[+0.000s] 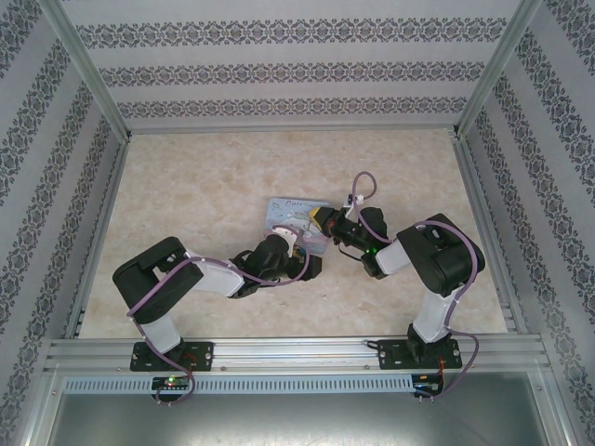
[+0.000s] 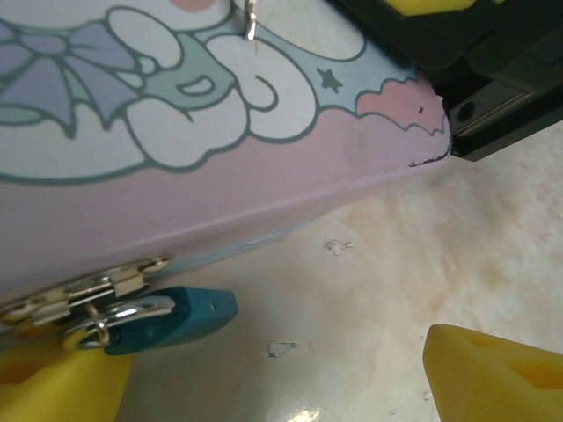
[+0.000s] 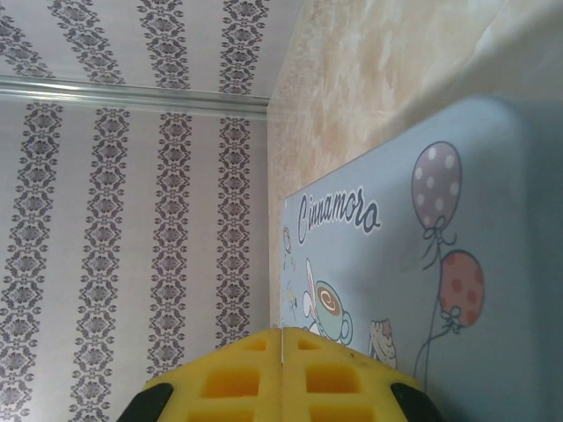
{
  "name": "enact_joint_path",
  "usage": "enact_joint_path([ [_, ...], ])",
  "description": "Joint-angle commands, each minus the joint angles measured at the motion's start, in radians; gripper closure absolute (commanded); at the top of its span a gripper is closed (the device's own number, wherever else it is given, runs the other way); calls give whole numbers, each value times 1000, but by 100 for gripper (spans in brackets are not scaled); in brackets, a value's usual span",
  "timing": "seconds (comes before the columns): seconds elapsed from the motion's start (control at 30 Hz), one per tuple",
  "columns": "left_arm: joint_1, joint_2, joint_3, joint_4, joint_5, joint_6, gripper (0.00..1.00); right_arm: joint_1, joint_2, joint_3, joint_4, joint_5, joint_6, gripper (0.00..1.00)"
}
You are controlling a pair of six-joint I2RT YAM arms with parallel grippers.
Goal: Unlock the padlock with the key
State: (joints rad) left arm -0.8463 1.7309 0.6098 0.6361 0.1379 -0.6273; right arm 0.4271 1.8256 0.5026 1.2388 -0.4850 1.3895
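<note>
A small teal padlock hangs by its silver shackle from the metal hasp on the front of the pastel cartoon tin. It hangs above the tabletop. My left gripper is open just in front of the tin; its left yellow finger sits right under the padlock and the other finger is far off to the right. My right gripper is shut over the tin lid, with nothing showing between its pads. A thin silvery tip pokes down over the lid; I cannot tell whether it is the key.
The tin sits mid-table on a marbled beige top. Patterned walls and aluminium posts close in three sides. A metal rail runs along the near edge. The right gripper's black body overhangs the tin's right corner.
</note>
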Motion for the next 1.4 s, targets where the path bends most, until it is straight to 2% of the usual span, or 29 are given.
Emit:
enact_joint_path([
  [0.0,-14,16,-11,98,40,-50,14,-11,20,5,53,-14,0,100],
  [0.27,-14,60,-39,207,17,-137,14,-14,21,-7,69,-12,4,100],
  [0.6,-14,162,-82,466,4,-304,15,-14,17,-15,79,-8,9,100],
  [0.9,-35,197,-68,530,10,-350,16,-16,21,-13,85,-7,14,100],
  [1.1,-70,221,-71,597,-70,-401,17,-21,33,-10,94,-12,17,100],
  [1.37,-76,324,-39,676,-113,-474,19,-27,49,-18,115,-13,26,100],
])
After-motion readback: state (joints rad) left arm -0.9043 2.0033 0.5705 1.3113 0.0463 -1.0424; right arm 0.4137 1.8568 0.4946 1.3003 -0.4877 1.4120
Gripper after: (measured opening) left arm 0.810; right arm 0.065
